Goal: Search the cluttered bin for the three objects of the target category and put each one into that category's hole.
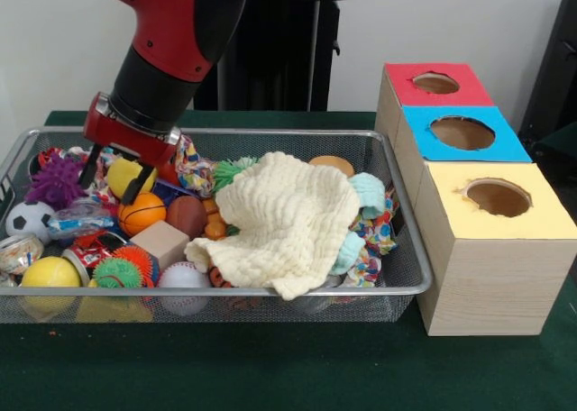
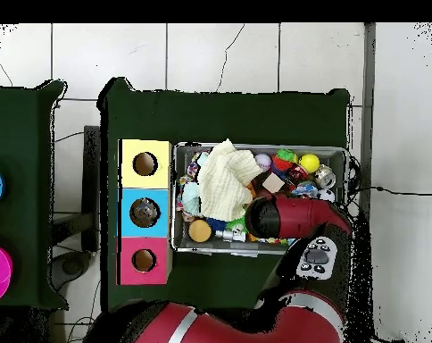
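**Gripper down in the crowded bin, over a yellow ball**

The wire-mesh bin (image 1: 397, 289) sits on the green table (image 1: 270, 366), just beside three wooden boxes with round holes: yellow-topped (image 1: 491, 249), blue-topped (image 1: 462, 133) and red-topped (image 1: 435, 84). A crumpled cream cloth (image 1: 284, 222) covers the bin's middle. Around it lie a small basketball (image 1: 141, 214), baseball (image 1: 183, 276), soccer ball (image 1: 29, 219), purple spiky ball (image 1: 56, 180) and wooden block (image 1: 160, 242). No writing is legible. The gripper (image 1: 113, 178) has its fingers spread, straddling a yellow ball (image 1: 126, 173) without clearly clasping it.
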{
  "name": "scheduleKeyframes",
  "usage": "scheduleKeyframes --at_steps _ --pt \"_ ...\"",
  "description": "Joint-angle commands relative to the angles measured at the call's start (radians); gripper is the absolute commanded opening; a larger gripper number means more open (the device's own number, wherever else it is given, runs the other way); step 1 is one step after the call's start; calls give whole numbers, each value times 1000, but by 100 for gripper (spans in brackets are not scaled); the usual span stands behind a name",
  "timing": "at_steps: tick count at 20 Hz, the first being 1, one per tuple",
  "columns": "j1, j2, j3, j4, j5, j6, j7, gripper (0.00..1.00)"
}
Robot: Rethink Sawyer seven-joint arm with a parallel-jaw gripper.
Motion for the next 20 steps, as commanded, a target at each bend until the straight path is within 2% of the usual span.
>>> scheduleKeyframes --at_steps 1,20 --pt "-5 31 166 42 55 52 117 100" --pt "-4 52 165 -72 48 65 87 100"
